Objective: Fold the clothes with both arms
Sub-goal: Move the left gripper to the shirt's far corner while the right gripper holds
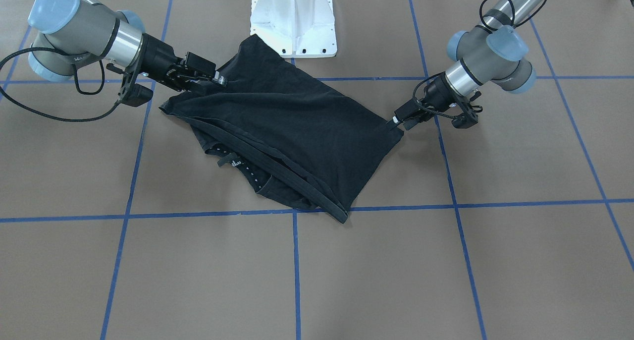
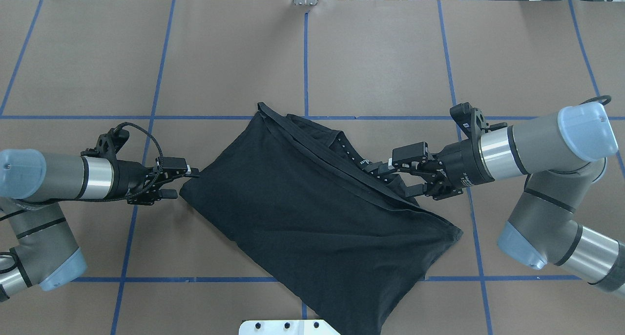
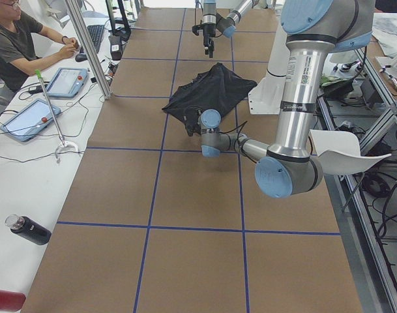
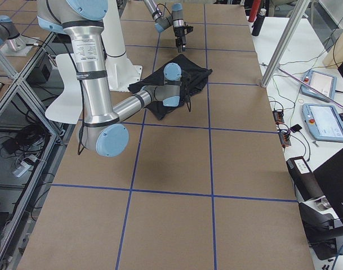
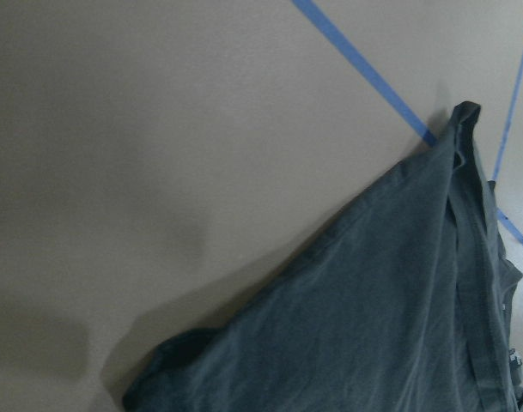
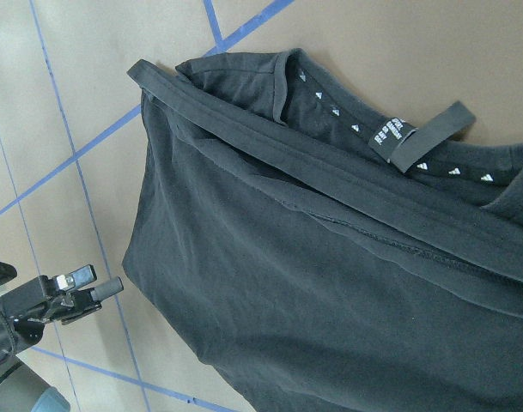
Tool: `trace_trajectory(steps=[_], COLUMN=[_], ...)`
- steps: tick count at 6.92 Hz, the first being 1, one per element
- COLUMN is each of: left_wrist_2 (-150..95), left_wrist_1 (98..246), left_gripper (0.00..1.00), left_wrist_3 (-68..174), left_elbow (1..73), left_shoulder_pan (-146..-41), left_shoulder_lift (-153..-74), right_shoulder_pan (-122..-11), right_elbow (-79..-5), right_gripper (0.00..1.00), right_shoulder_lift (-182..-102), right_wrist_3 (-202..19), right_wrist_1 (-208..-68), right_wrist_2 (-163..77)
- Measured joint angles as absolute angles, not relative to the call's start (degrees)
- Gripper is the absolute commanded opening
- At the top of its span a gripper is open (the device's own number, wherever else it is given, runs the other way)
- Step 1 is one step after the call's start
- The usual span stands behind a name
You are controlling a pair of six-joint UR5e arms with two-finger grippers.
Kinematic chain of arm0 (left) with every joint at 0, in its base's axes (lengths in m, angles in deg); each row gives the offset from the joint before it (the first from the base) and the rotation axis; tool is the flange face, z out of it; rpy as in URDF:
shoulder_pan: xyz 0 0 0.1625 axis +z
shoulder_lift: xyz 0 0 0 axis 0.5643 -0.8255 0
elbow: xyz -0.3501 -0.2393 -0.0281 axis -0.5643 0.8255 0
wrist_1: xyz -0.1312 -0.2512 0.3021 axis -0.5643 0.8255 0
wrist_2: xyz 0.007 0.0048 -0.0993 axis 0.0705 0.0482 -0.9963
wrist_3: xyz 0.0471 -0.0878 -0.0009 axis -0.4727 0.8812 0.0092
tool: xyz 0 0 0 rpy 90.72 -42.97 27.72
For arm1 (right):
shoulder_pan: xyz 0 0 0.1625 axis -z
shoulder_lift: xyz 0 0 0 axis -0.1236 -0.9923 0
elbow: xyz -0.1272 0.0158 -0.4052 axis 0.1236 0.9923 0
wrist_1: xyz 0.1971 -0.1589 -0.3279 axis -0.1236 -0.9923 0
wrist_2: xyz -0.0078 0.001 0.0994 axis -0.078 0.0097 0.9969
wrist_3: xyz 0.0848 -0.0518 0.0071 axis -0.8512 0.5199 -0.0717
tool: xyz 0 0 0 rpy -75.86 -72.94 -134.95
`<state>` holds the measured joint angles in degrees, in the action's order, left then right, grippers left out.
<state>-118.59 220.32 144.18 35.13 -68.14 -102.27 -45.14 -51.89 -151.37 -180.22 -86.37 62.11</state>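
One black T-shirt [image 2: 302, 218] on the table [image 2: 390, 56], lying doubled over right in front of the white pedestal base [image 1: 292, 28], with one corner up against the base's foot. Out to the base's right, the right gripper [image 2: 385, 174] is in at the edge where the hem band lies over the collar. Its tips are wide apart above the fabric, not pinching it. Out to the base's left, the left gripper [image 2: 190, 176] sits at the shirt's outermost corner; it is open, not pinching. My call: the first fold looks done, and the grasp for the second is still to come. Next up, both holds must be sure, then an even lift and carry across. Soft cloth will sag and drag if one arm leads.
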Motion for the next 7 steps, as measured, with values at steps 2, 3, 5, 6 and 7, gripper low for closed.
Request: trace_trajectory(steps=[2,3,5,6,7], left_wrist_2=[-118.5,-118.4,-118.4,-118.3,-118.3], left_wrist_1=[220.3,220.3,220.2,220.1,220.1], left_gripper=[0.98,0.94,0.92,0.91,0.91], left_wrist_3=[144.0,144.0,144.1,144.1,144.0], left_elbow=[33.9,33.5,33.1,33.1,33.0], left_shoulder_pan=[-68.0,-68.0,-67.9,-67.8,-67.6], left_shoulder_lift=[-102.6,-102.7,-103.0,-103.0,-103.1], right_shoulder_pan=[-45.3,-45.4,-45.6,-45.7,-45.7], right_elbow=[-51.4,-51.2,-51.1,-51.1,-51.1], right_gripper=[1.0,1.0,1.0,1.0,1.0], right_shoulder_lift=[-151.4,-151.4,-151.4,-151.4,-151.4], right_wrist_3=[-180.2,-180.2,-180.2,-180.2,-180.2], right_wrist_1=[-86.4,-86.4,-86.3,-86.3,-86.3], right_wrist_2=[62.0,62.0,62.0,62.0,62.1])
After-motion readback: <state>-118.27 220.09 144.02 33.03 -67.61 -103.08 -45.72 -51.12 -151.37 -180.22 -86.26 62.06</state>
